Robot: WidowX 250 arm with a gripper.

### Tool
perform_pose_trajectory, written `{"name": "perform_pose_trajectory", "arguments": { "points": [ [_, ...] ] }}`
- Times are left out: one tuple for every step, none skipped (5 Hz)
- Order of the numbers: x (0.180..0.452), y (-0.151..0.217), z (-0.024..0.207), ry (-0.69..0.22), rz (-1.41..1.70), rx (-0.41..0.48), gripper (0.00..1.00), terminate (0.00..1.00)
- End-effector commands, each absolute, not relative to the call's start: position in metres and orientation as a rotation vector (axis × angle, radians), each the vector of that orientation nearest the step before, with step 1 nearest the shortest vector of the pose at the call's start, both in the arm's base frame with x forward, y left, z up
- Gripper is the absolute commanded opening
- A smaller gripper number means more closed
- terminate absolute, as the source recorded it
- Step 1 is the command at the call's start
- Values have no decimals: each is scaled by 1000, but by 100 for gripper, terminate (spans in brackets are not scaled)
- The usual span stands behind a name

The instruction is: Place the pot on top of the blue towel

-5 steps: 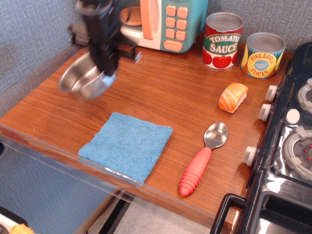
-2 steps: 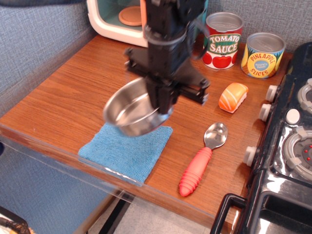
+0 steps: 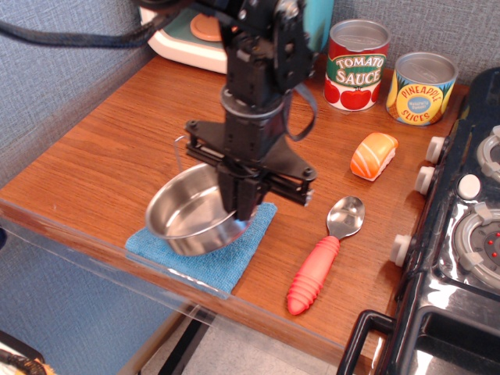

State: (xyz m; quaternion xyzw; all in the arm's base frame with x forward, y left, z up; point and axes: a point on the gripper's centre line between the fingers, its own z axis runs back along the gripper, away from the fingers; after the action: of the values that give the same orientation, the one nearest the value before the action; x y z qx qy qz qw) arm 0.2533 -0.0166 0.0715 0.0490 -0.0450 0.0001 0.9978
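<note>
Your pincer stays clamped on the right rim of the pot, now on or just above the blue towel at the tabletop's seven o'clock; release remains. At one o'clock, cans read "Tomato Sauce" and "Pineapple Slices".

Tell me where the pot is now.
The pot is at the front left of the table, over the blue towel, with the gripper on its right rim. The red-handled spoon lies to its right.
</note>
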Motion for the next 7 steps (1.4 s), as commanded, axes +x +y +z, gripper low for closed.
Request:
{"name": "perform_pose_trajectory", "arguments": {
  "points": [
    [239,-16,61,-37,10,98,0,0],
    [239,-18,60,-21,13,106,100,0],
    [238,-23,73,-84,-13,83,100,0],
    [234,-31,97,-159,-71,23,100,0],
    [231,-33,113,-199,-113,-35,100,0],
    [232,-30,115,-184,-130,-78,100,0],
    [232,-30,115,-184,-130,-78,100,0]
  ]
}}
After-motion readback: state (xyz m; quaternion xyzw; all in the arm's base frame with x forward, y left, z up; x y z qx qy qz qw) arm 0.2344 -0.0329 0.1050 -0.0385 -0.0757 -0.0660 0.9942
